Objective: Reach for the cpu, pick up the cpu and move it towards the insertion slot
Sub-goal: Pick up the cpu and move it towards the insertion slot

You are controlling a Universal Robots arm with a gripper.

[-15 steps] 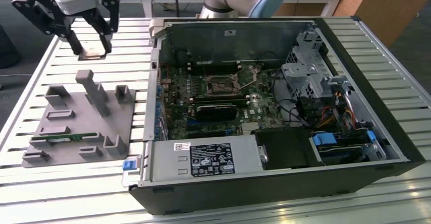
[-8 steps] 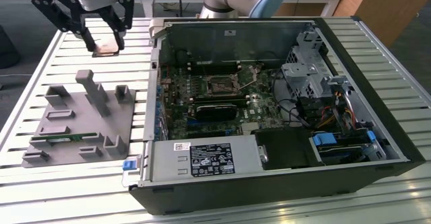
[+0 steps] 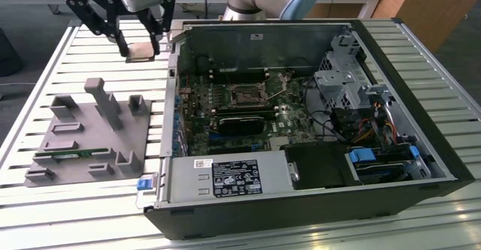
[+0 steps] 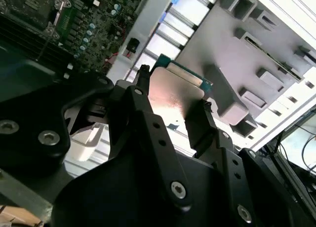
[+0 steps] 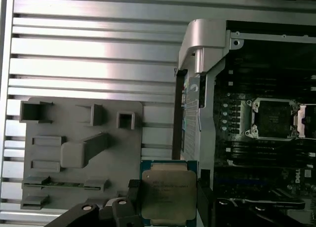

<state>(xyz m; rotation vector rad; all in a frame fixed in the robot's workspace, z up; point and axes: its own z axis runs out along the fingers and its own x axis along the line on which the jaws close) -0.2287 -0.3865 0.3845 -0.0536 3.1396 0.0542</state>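
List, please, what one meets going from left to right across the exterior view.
Grey fixture → gripper holding the cpu → insertion slot → drive cage → case wall.

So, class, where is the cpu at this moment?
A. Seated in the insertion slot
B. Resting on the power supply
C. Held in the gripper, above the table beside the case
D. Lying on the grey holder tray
C: the gripper is shut on the cpu, up over the slatted table outside the case; in the first wrist view the insertion slot sits bare.
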